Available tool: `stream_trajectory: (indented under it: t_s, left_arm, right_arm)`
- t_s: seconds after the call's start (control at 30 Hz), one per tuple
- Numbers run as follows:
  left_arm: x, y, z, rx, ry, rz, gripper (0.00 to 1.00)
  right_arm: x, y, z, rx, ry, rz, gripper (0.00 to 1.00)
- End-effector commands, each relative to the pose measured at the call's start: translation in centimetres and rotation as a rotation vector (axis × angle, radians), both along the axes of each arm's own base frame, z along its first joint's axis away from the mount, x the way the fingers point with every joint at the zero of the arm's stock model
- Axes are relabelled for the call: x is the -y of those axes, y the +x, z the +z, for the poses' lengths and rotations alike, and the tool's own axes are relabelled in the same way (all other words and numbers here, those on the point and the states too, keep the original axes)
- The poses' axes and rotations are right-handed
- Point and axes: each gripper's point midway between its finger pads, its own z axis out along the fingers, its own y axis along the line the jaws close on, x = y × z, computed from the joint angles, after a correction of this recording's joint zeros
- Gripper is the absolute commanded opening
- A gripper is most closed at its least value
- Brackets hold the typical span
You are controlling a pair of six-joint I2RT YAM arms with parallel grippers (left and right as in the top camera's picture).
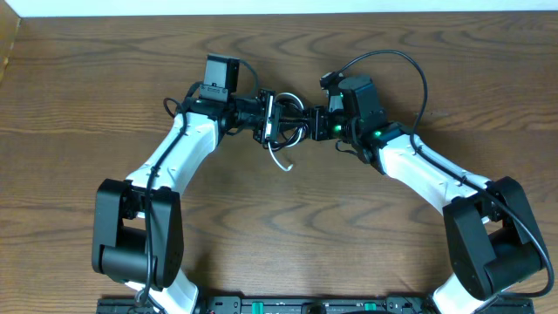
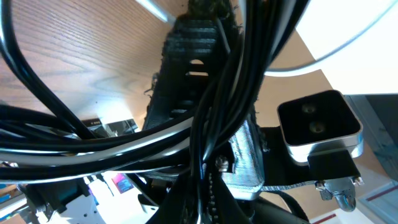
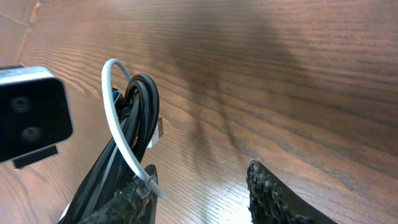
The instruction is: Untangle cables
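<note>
Both grippers meet over the middle of the table. My left gripper (image 1: 268, 119) is shut on the bunched cables. The black cable (image 3: 146, 102) is a tight coil, and the white cable (image 3: 112, 106) loops around it. One white end (image 1: 281, 161) hangs down towards the table. My right gripper (image 3: 200, 169) is open just to the right of the bundle. The white cable lies against the tip of its left finger (image 3: 134, 196), and nothing sits between the fingers. In the left wrist view, black strands (image 2: 236, 74) and a white strand (image 2: 124, 140) fill the picture, hiding most of that gripper.
The bare wooden tabletop (image 1: 288, 227) lies under both grippers. The left wrist camera (image 3: 31, 118) sits close beside the bundle in the right wrist view. The right wrist camera (image 2: 317, 124) shows in the left wrist view. Thick black arm wires (image 1: 410, 70) arch over the right arm.
</note>
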Motion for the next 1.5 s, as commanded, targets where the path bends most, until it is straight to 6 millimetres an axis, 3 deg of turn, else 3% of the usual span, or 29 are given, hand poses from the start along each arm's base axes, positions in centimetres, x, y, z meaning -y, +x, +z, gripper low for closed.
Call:
stream_trajectory:
  t_s: [0.0, 0.17, 0.3, 0.4, 0.53, 0.6, 0.77, 0.97, 1.07, 1.23, 1.27, 1.47]
  left_arm:
    - [0.6, -0.1, 1.8, 0.048, -0.031, -0.029, 0.07]
    - [0.6, -0.1, 1.8, 0.052, -0.033, -0.029, 0.07]
    - [0.7, -0.2, 1.9, 0.051, -0.040, -0.035, 0.07]
    - [0.7, -0.4, 2.1, 0.052, -0.053, -0.047, 0.08]
    - [0.8, -0.4, 2.1, 0.098, -0.051, -0.064, 0.07]
    - [0.8, -0.4, 2.2, 0.119, -0.052, -0.073, 0.08]
    - [0.8, -0.5, 2.2, 0.242, -0.050, -0.118, 0.07]
    - [0.5, 0.2, 1.5, 0.674, 0.031, -0.240, 0.07]
    - [0.4, 0.0, 1.1, 0.854, 0.053, -0.316, 0.07]
    - [-1.5, -0.3, -2.7, 0.878, 0.264, -0.393, 0.07]
    - [-1.7, -0.9, -3.2, 0.897, 0.276, -0.432, 0.07]
    - [-2.2, -2.2, -4.1, 0.981, 0.294, -0.547, 0.08]
  right_arm:
    - [-2.3, -1.1, 1.6, 0.005, 0.099, 0.104, 0.45]
    - [-3.0, -0.7, 2.3, 0.018, 0.138, 0.089, 0.43]
    - [-3.4, 0.3, 2.1, 0.033, 0.174, 0.062, 0.36]
    - [-3.2, 0.9, 2.1, 0.049, 0.172, 0.044, 0.26]
    - [-2.1, 1.7, 1.9, 0.052, 0.163, 0.010, 0.04]
    - [-1.3, 2.0, 1.5, 0.035, 0.154, -0.007, 0.01]
    - [2.1, 2.3, -0.6, -0.057, 0.103, -0.073, 0.01]
    - [6.1, 1.4, -1.9, -0.137, 0.035, -0.078, 0.01]
    - [8.1, 0.7, -1.6, -0.158, -0.008, -0.095, 0.01]
    - [12.5, -0.8, -0.4, -0.167, -0.150, -0.168, 0.01]
    - [14.7, -1.4, -0.1, -0.179, -0.226, -0.229, 0.01]
    - [21.3, -3.6, 0.1, -0.237, -0.445, -0.422, 0.01]
